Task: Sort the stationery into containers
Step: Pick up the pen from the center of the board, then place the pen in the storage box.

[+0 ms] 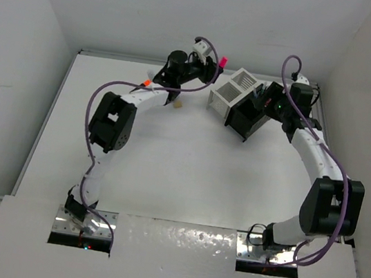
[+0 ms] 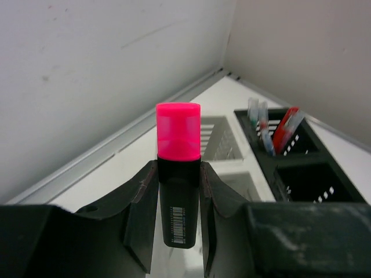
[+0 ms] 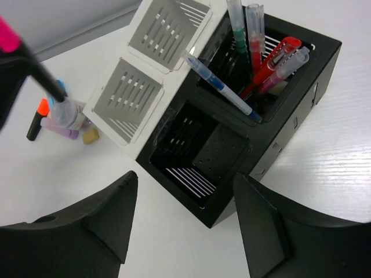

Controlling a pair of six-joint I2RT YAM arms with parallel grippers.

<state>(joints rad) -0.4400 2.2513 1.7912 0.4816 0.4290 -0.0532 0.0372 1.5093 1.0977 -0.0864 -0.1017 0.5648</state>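
Left of the white box (image 1: 228, 95), we note the left gripper (image 2: 178, 194) clamping the pink highlighter (image 2: 178, 130) cap-outward, the right gripper (image 3: 185, 191) wide and empty.

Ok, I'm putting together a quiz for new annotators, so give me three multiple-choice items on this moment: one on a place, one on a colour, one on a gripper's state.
1. Where do the pens stand?
A. In the white container
B. In the black container
C. Flat on the table

2. What colour is the cap of the highlighter held in the left gripper?
A. Orange
B. Blue
C. Pink

3. How is the right gripper?
A. Open, holding nothing
B. Shut on a pen
C. Shut on the eraser

Answers:
1. B: the pens lean upright in a black compartment.
2. C: the cap above the clamped black body is bright pink.
3. A: its jaws stand wide apart above the boxes, gripping nothing.
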